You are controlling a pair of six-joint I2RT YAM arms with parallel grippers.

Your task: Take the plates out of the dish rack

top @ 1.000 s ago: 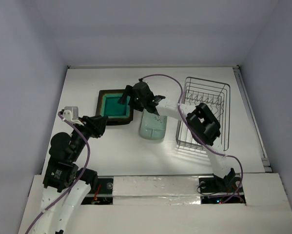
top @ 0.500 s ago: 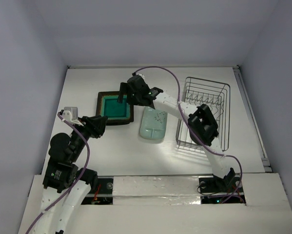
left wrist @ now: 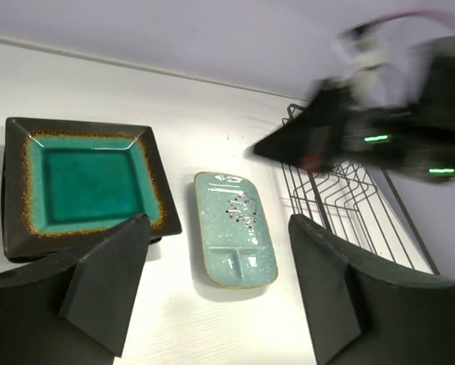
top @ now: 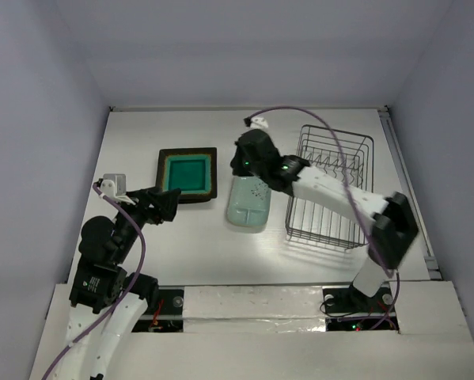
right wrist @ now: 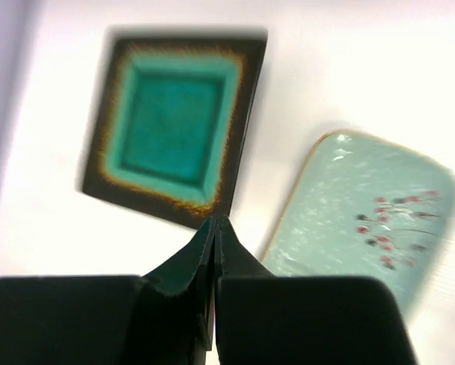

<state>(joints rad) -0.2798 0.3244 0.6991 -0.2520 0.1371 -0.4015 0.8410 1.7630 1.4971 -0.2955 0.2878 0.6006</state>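
Note:
Two plates lie flat on the table: a dark-rimmed square one with a teal centre (top: 187, 174) (left wrist: 90, 179) (right wrist: 178, 125) and a pale mint oblong one (top: 248, 204) (left wrist: 235, 236) (right wrist: 364, 220) to its right. The wire dish rack (top: 331, 186) (left wrist: 349, 205) stands right of them and shows no plates inside. My right gripper (top: 240, 162) (right wrist: 214, 228) hovers over the gap between the two plates, shut on nothing. My left gripper (top: 167, 204) (left wrist: 216, 289) is open near the teal plate's front edge, holding nothing.
The right arm (left wrist: 364, 129) reaches across above the rack's left side, blurred in the left wrist view. White walls close the table at the back and sides. A metal rail (top: 407, 190) runs along the right edge.
The right gripper let go of the teal plate, pulled back rightward from it and shut. The right elbow swung out to the right. The left gripper opened wider.

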